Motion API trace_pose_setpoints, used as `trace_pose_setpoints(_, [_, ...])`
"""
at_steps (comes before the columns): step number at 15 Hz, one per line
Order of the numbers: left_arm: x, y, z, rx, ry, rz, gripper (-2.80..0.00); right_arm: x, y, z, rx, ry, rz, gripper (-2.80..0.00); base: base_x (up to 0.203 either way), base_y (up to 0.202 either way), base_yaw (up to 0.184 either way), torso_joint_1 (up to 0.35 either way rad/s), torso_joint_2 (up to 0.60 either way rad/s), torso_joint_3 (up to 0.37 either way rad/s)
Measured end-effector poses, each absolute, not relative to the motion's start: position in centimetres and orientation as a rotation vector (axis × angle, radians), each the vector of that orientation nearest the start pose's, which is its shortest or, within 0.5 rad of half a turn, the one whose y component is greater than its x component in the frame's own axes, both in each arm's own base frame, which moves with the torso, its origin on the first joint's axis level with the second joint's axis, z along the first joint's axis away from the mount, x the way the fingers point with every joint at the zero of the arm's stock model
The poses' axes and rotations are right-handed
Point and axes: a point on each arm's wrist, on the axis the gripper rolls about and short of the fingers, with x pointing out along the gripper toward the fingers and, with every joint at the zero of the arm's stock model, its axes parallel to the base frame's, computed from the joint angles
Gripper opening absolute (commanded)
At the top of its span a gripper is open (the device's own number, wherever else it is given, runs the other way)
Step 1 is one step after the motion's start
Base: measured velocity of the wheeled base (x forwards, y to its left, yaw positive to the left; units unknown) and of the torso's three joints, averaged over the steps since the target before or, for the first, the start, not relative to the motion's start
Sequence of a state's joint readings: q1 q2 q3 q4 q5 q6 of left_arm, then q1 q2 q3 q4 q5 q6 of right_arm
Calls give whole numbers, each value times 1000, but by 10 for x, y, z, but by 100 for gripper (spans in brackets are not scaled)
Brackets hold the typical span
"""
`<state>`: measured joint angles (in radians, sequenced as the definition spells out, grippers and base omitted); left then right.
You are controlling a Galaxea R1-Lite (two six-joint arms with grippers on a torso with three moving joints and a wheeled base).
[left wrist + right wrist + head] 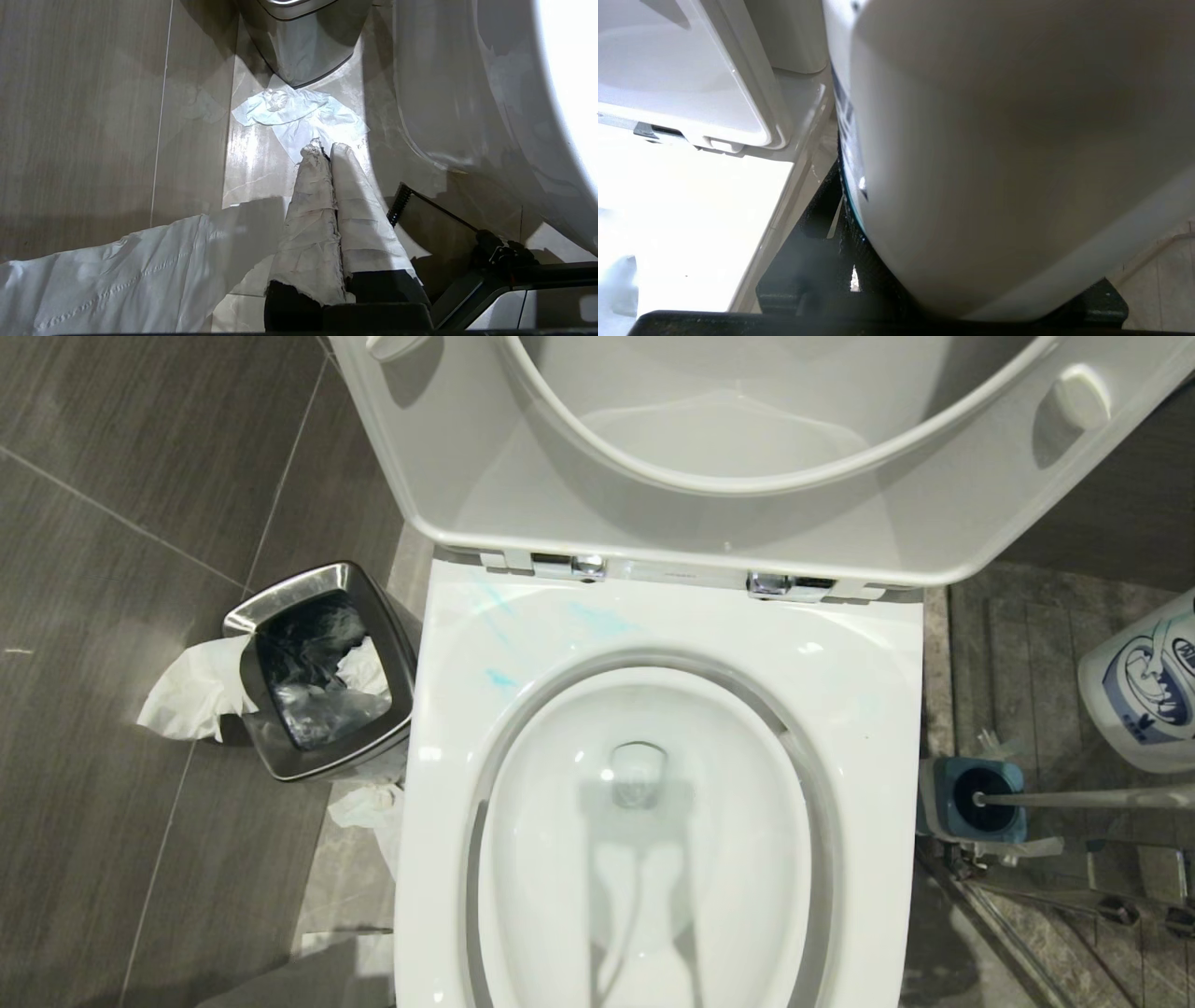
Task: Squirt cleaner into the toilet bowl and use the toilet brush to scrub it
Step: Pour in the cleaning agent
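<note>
the toilet bowl [653,859] fills the middle of the head view, its seat and lid [747,448] tipped up against the back. thin turquoise streaks of cleaner [499,679] lie on the left rear part of the wide white rim, with a fainter smear further back toward the hinges. clear water sits in the basin.

to the right of the toilet, on the floor, the toilet brush [1083,797] has its black bristle head resting in its blue-topped holder [971,798], the long pale handle leaning out to the right. a white bottle [1144,691] with a blue printed label shows at the right edge of the head view, beyond the holder.

the right end effector [859,261] has that bottle between its dark fingers, which stand about half apart and pressed against the white body; the bottle blocks most of the right wrist view, with the raised seat and the rim beside it.

the left end effector [327,151] hangs low beside the toilet, its 2 cloth-wrapped fingers [310,210] pressed together with nothing between them. below its tips a crumpled tissue [299,114] lies on the floor.

a steel waste bin [322,672] stands left of the toilet, white paper hanging over its edge.
</note>
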<state>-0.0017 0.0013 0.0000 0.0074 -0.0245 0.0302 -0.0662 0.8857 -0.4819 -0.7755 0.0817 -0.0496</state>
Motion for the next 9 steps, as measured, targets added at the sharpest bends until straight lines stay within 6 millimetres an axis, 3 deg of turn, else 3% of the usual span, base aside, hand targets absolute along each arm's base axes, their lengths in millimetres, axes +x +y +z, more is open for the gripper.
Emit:
trace_pose_setpoints(4, [-23, -1, 75, 31, 9, -26, -280, 96, -5, 269, -76, -366, 7, -280, 0, 0, 0, -1, 1, 39])
trace_pose_setpoints(9, [-23, 0, 75, 31, 10, -27, -280, 96, -5, 267, -71, -358, 8, -280, 0, 0, 0, 0, 3, 181])
